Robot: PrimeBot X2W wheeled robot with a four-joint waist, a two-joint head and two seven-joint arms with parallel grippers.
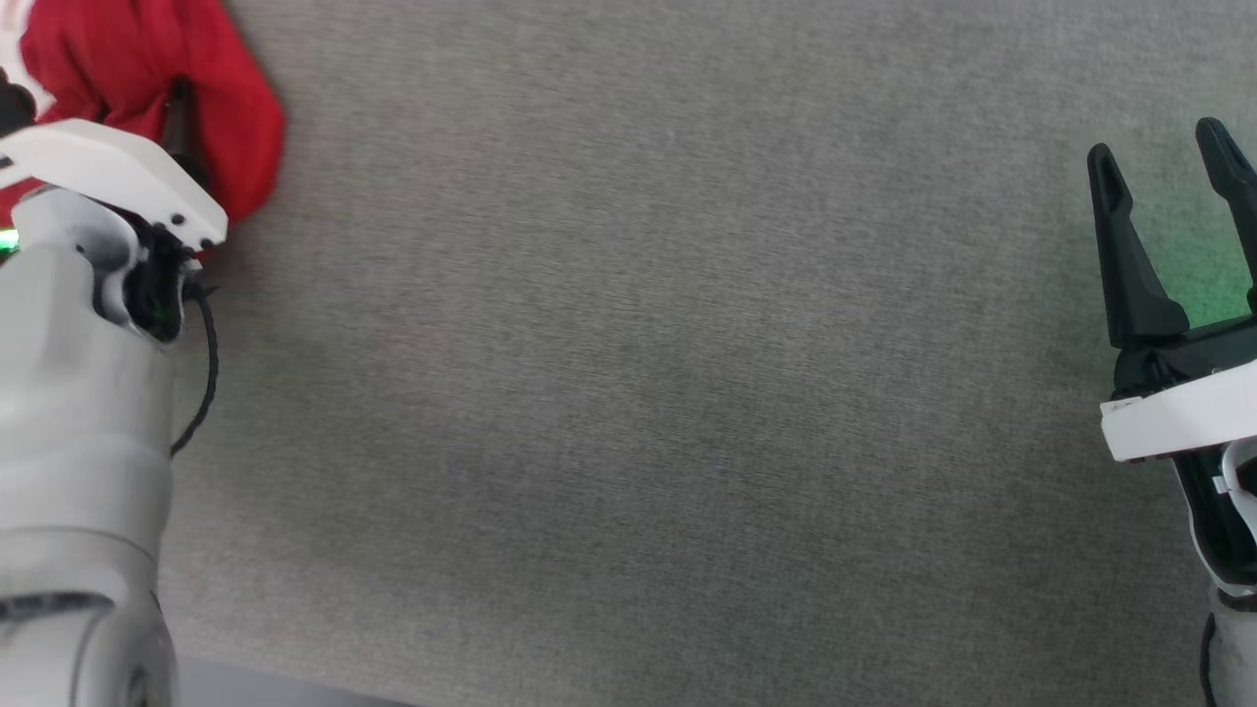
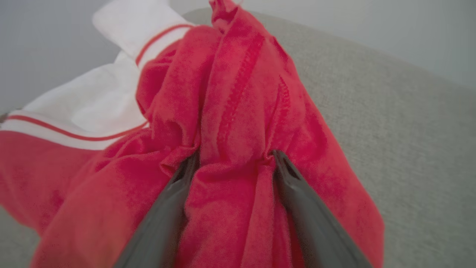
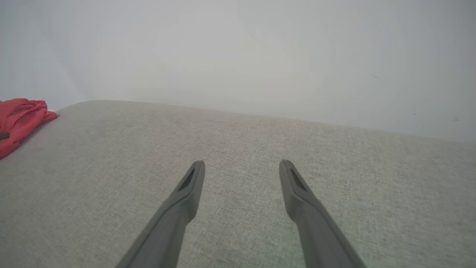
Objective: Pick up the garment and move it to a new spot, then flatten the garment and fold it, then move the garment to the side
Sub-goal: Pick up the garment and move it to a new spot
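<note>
- Two claws in your views, both spread wide.
- Far left: the left gripper [image 2: 235,154] has its jaws apart and both fingers pushed into the garment [image 2: 241,93]. A bunch of red cloth sits between them and touches each finger. It looks straddled, not pinched.
- You'll find the garment as a crumpled heap at the far-left corner of the grey fabric surface [image 1: 638,393].
- In your left wrist view, a white sleeve [image 2: 85,100] with thin red stripes lies on the left of the heap. A stitched hem runs up the red fold between the fingers.
- In your head view, the pale left forearm [image 1: 79,412] covers the near side of the heap. One dark finger shows against the red.
- Far right: the right gripper [image 1: 1159,140] is at the surface's right edge, well apart from the garment. Its jaws are open, with grey cloth showing between the fingers.
- A green glow [image 1: 1208,285] tints the surface just beside that claw.
</note>
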